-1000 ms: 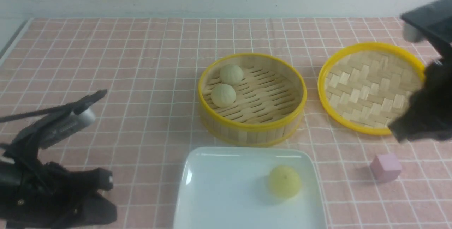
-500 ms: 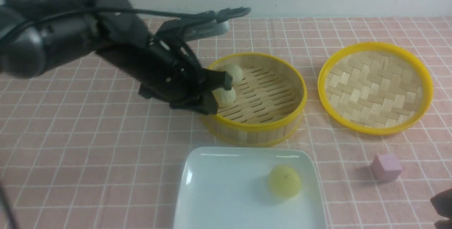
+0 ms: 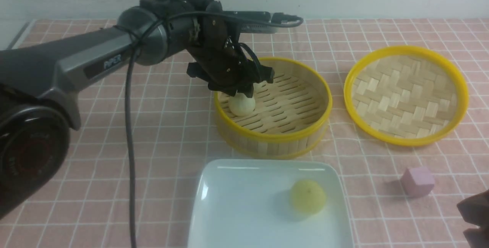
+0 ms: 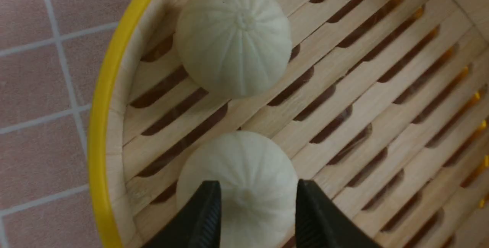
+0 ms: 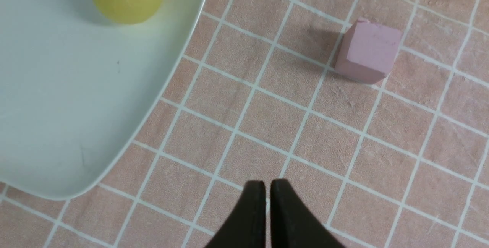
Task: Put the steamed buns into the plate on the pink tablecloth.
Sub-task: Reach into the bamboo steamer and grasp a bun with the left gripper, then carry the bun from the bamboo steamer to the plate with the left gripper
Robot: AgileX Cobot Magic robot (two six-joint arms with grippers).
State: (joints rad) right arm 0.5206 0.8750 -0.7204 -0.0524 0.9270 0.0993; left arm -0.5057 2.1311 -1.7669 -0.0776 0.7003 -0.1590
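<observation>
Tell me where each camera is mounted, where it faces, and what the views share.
Front view: between the two arms, facing forward over plate and basket; left arm large, a bit of right arm at the corner.
Left wrist view: on the left wrist, facing into the basket at two pale buns; left gripper fingertips show, apart.
Right wrist view: on the right wrist, facing down at plate edge and pink cube; right gripper fingertips show.
Front and right wrist share the yellow-green bun.

The left end effector [image 4: 258,209] partly hides one bun [image 4: 233,39] in the front view.
</observation>
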